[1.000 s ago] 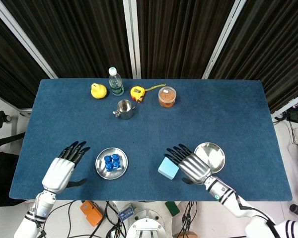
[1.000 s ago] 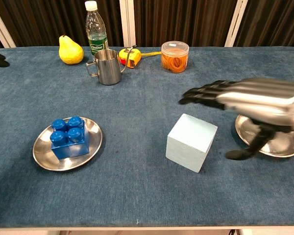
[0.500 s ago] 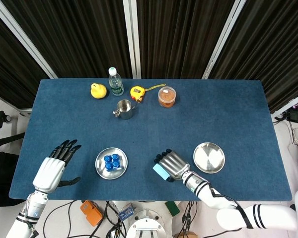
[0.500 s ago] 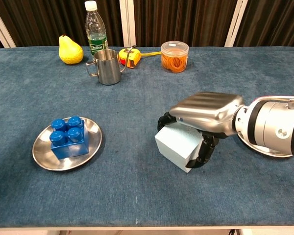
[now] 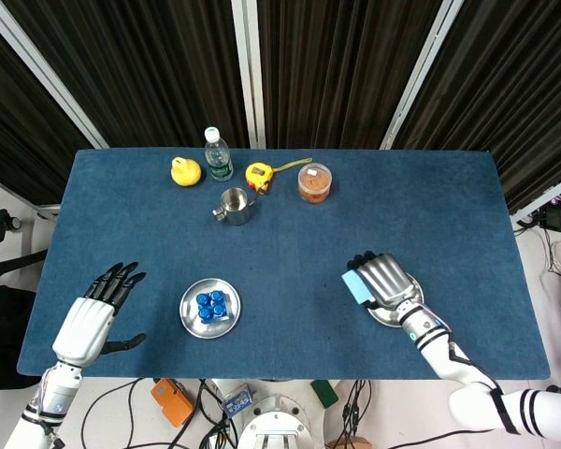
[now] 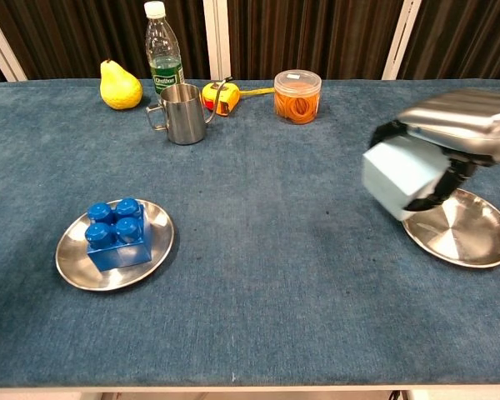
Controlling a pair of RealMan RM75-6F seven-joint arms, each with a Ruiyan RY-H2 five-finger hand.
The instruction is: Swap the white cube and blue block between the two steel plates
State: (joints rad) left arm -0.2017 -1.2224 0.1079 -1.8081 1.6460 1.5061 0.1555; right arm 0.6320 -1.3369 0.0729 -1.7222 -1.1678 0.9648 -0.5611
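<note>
My right hand grips the white cube from above and holds it in the air, over the left edge of the right steel plate. That plate has nothing lying in it. The blue block sits in the left steel plate. My left hand hovers open, fingers spread, left of that plate near the table's front left; the chest view does not show it.
Along the back of the blue table stand a yellow pear, a water bottle, a steel cup, a yellow tape measure and an orange-filled jar.
My right hand closed on the white cube, lifted it off the cloth and carried it right to the edge of the right plate. My left hand drew back toward the left.
</note>
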